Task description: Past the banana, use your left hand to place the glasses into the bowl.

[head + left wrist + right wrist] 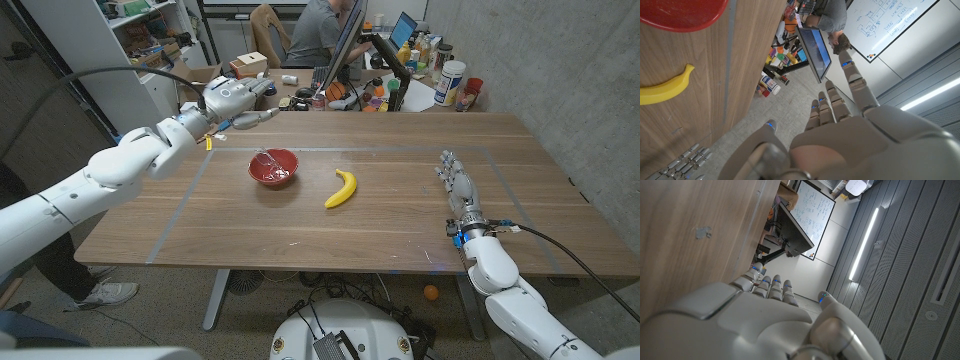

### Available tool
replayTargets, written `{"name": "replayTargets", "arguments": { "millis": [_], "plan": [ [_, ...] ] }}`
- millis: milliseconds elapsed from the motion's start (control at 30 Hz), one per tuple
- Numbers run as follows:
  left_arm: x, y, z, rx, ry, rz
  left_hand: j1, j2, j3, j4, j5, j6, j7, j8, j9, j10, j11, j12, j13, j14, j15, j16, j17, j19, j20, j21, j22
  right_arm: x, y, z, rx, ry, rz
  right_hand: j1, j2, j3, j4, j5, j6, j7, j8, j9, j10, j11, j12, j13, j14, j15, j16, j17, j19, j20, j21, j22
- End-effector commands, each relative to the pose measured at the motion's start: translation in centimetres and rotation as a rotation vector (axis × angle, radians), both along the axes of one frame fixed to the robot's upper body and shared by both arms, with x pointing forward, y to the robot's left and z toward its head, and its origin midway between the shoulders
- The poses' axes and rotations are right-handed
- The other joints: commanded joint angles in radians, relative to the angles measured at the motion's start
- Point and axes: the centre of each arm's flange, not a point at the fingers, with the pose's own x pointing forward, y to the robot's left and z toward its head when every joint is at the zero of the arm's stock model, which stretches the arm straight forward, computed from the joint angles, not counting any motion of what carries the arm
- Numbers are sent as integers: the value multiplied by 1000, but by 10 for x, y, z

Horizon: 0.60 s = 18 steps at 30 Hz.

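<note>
A red bowl [273, 167] sits left of the table's middle, and thin-framed glasses [268, 163] lie inside it. To its right lies a yellow banana [341, 188]. My left hand [238, 100] hovers above the table's far left corner, behind the bowl, with its fingers spread and nothing in them. The left wrist view has that hand [840, 135] with its fingers stretched out, plus the bowl's rim [680, 12] and the banana [665, 87]. My right hand [458, 190] is held level near the table's right front, fingers straight, holding nothing; its back [765, 320] is in the right wrist view.
Grey tape lines [200, 170] mark a rectangle on the wooden table. Behind the far edge a person [320, 35] sits at a cluttered desk with monitors [385, 55], bottles and a tub [450, 83]. A shelf [150, 30] stands at the back left.
</note>
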Motion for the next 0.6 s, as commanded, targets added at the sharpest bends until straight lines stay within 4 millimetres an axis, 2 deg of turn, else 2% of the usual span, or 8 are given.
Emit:
{"name": "replayTargets", "arguments": {
  "millis": [33, 200, 367, 400, 467, 600],
  "plan": [
    [-19, 13, -1, -43, -17, -34, -17, 58, -8, -3, 6, 3, 0, 6, -1, -4, 2, 7, 3, -5, 0, 5, 2, -14, 1, -4, 2, -13, 10, -9, 5, -19, -9, 4, 47, 6, -1, 7, 7, 9, 1, 2, 10, 6, -1, 5, 3, -8, -1, 2, 2, -72, 3, 3],
    [-21, 15, -2, -51, -2, -35, -37, 50, -21, -4, 6, -3, -2, 5, -1, -20, 5, 4, 2, -33, 17, -1, 1, -35, 4, -7, 3, -18, 12, -17, 15, -11, -9, 3, 44, 4, -1, 6, 7, 9, 1, 2, 10, 5, -2, 5, 3, -8, -1, 2, 1, -73, 3, 3],
    [-26, 17, 0, -99, 19, -62, -51, 36, -34, -6, 4, -3, 0, 7, -1, -13, 6, 9, 1, -23, 7, 5, 0, -55, 7, -11, 2, -25, 10, -24, 21, -8, -19, 2, 43, 3, 0, 6, 7, 11, 1, 2, 10, 6, -2, 5, 5, -8, 0, 2, 2, -72, 3, 3],
    [-26, 17, 1, -106, 27, -63, -67, 6, -59, -9, 1, -4, -7, 7, -2, -13, 2, 11, 1, -25, 4, 7, -1, -74, 10, -13, 2, -26, 9, -25, 25, -8, -20, 2, 42, 3, 0, 6, 8, 11, 1, 2, 11, 6, -1, 5, 5, -8, 0, 2, 2, -71, 3, 3],
    [-28, 17, 2, -125, 43, -75, -82, -49, -104, -14, -6, -19, -1, 4, -3, -24, 9, 9, 0, -34, 8, 6, -3, -100, 10, -14, 0, -26, 8, -26, 31, -8, -20, 2, 42, 2, 0, 6, 8, 11, 1, 2, 11, 6, -1, 5, 5, -8, 0, 2, 2, -72, 3, 3],
    [-30, 17, 5, -148, 60, -79, -84, -79, -135, -17, -9, -29, 12, 3, -3, -36, 19, 7, -1, -38, 13, 6, -4, -114, 8, -12, 1, -25, 7, -27, 34, -12, -16, 1, 41, 2, 0, 6, 9, 11, 1, 2, 11, 5, -1, 5, 5, -7, 0, 2, 2, -71, 3, 3]
  ]
}}
